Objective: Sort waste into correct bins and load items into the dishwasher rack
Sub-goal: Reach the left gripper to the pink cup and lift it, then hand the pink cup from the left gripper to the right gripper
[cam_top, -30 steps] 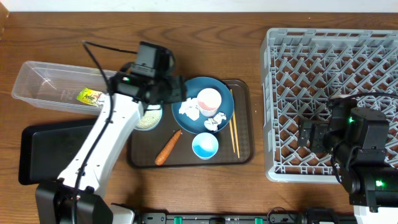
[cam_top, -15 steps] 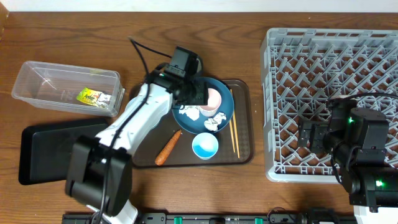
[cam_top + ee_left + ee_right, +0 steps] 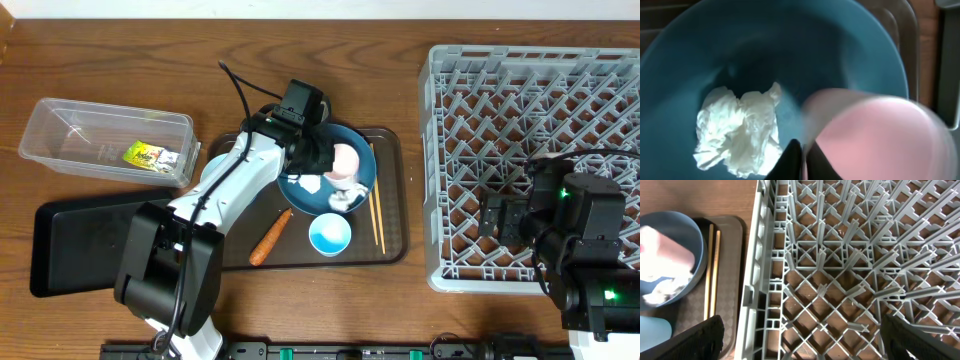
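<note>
On the dark blue plate [image 3: 341, 133] stands a white cup [image 3: 346, 160] with a pink inside. My left gripper [image 3: 323, 162] is shut on the cup's left rim. In the left wrist view the two black fingers [image 3: 792, 161] pinch the cup [image 3: 880, 135] wall, which looks blurred. A crumpled tissue [image 3: 737, 127] lies on the plate [image 3: 765, 45] just left of them. A second tissue [image 3: 343, 198] lies at the plate's near edge. The carrot [image 3: 270, 238], a light blue cup [image 3: 329, 234] and the chopsticks [image 3: 376, 215] rest on the brown tray [image 3: 392, 250]. My right gripper [image 3: 802, 330] hangs open over the dishwasher rack [image 3: 850, 255].
The clear tub [image 3: 70, 130] at the left holds the green-yellow wrapper [image 3: 146, 154]. The black tray [image 3: 70, 245] lies in front of it. The grey rack [image 3: 540, 120] fills the right side, with the right arm over its near edge.
My left arm swung right from beside the tub to the plate. Its jaws then shut on the cup's rim. The right arm stayed still.
</note>
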